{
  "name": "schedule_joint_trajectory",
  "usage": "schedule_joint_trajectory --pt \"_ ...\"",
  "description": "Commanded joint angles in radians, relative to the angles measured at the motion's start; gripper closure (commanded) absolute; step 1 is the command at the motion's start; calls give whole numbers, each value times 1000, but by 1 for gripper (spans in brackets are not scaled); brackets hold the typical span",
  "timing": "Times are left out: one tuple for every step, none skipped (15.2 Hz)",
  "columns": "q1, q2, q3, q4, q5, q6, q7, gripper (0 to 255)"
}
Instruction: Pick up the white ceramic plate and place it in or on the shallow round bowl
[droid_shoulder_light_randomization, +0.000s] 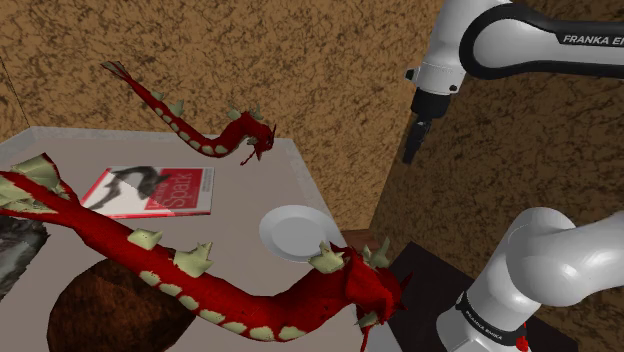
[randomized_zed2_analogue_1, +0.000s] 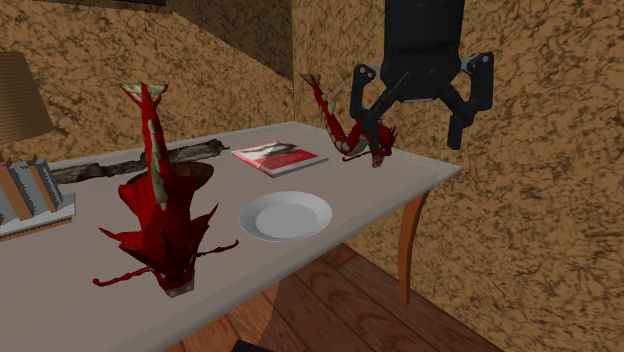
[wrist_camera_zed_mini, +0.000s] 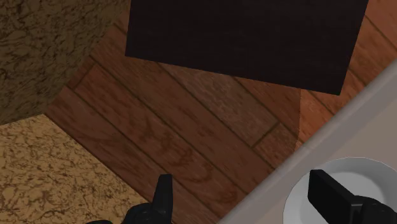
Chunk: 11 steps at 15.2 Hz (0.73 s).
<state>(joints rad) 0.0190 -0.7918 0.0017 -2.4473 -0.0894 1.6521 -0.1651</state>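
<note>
The white plate (droid_shoulder_light_randomization: 293, 232) (randomized_zed2_analogue_1: 285, 215) lies flat near the table's front edge. One of my fingers overlaps its rim in the wrist view, where the plate (wrist_camera_zed_mini: 372, 175) shows partly. The shallow round bowl (droid_shoulder_light_randomization: 95, 310) (randomized_zed2_analogue_1: 192, 178) is dark brown and sits further along the table. A large red dragon figure (droid_shoulder_light_randomization: 200, 280) (randomized_zed2_analogue_1: 160, 205) lies across it and hides much of it. My gripper (droid_shoulder_light_randomization: 411, 145) (randomized_zed2_analogue_1: 410, 125) (wrist_camera_zed_mini: 248, 203) hangs open and empty, high above the table's end, over the floor beside the plate.
A smaller red dragon (droid_shoulder_light_randomization: 205, 130) (randomized_zed2_analogue_1: 345, 125) and a red-and-white magazine (droid_shoulder_light_randomization: 150, 190) (randomized_zed2_analogue_1: 280, 157) lie behind the plate. Books (randomized_zed2_analogue_1: 30, 190) and a lampshade (randomized_zed2_analogue_1: 15, 95) stand at the far end. The dark stand (wrist_camera_zed_mini: 248, 38) sits on the wooden floor (wrist_camera_zed_mini: 159, 127). Brown walls close in.
</note>
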Motion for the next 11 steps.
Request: schedule_joint_trajectory --pt "0 0 0 0 0 0 0 0" --pt "8 40 -23 7 15 26 -28 0" --pt "18 80 -46 16 31 51 -57 0" --pt "28 122 -68 26 49 74 -87 0" --pt "39 165 -89 38 69 96 -118 0" --pt "50 208 -110 51 90 115 -150 0" --pt "62 252 -130 67 114 133 -184 0" --pt "75 296 -149 83 139 148 -219 0" --pt "87 342 -167 101 166 162 -254 0" --pt "100 387 -185 121 195 172 -291 0" --pt "112 433 -201 143 226 180 -329 0"
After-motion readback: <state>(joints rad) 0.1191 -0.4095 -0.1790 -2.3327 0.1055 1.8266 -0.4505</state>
